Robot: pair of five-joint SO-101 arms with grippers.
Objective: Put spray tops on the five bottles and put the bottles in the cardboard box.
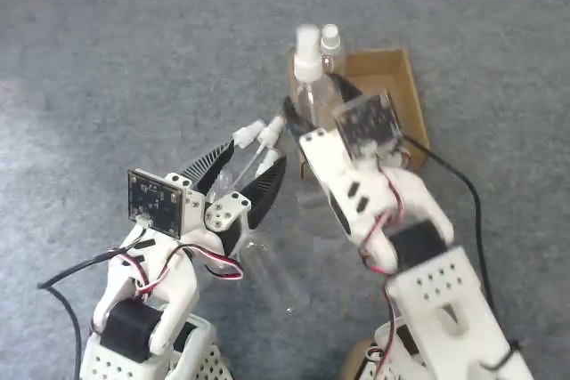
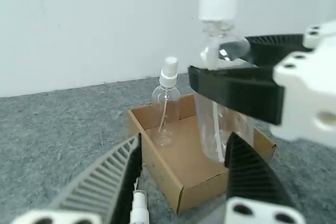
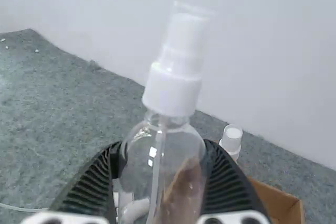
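Where the grey carpeted table (image 1: 107,86) meets a pale wall, an open cardboard box (image 2: 157,169) sits as the landmark. The right gripper (image 3: 164,148) is above the box with its fingers closed around the body of a clear bottle (image 2: 219,124). The bottle is upright and already capped with a white spray top (image 3: 176,77). It hangs inside the box's outline, though whether its base touches the floor cannot be told. A second capped bottle (image 2: 165,106) stands in the box near its far wall, just beside the held one. In front of the box, the left gripper (image 1: 256,156) stands wide open and grasps nothing, with loose spray tops (image 1: 254,135) lying between its fingers. Farther from the box, an uncapped bottle (image 1: 276,273) lies on its side. The step in hand appears to be setting the held bottle down. It should go straight down, apart from its neighbour, and be released only once the base rests flat, leaving floor space for more bottles.
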